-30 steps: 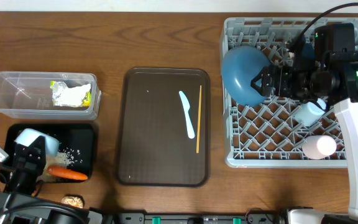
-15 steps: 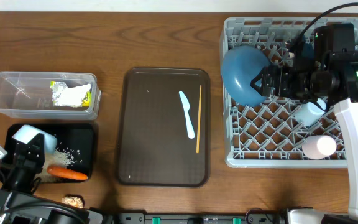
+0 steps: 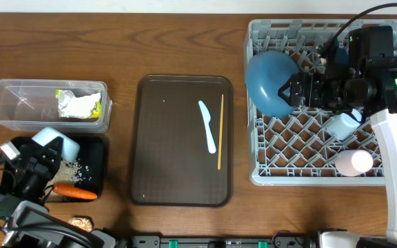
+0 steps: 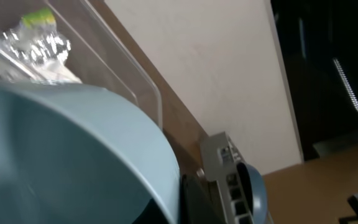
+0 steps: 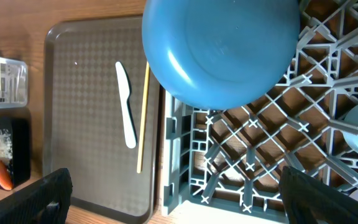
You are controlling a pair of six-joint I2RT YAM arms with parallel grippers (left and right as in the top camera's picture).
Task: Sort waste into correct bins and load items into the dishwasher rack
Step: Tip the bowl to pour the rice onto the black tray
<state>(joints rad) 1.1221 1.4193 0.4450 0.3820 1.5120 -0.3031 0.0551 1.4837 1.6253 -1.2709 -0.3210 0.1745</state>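
Round blue plate (image 3: 267,79) stands in grey lattice rack (image 3: 309,180), right. Pale blue knife (image 3: 207,127), wooden chopstick (image 3: 220,131) unloaded, centre. Left gripper (image 3: 47,153) clamps small white bowl (image 3: 52,140); right gripper (image 3: 289,91) gapes.

- The overhead camera hangs well above the table (image 3: 185,41) and looks straight down. It takes in the clear tub (image 3: 5,110) at left, the brown serving tray (image 3: 178,172) in the middle and the grey rack (image 3: 267,31) at right.
- The left wrist camera sits right against the small pale bowl (image 4: 61,155), which fills its lower left. Tilted, it looks across the tub toward the far-off rack.
- The right wrist camera looks down from near the blue plate (image 5: 222,50), over the rack's edge and the serving tray.
- All three views show the tub, the rack and the plate.
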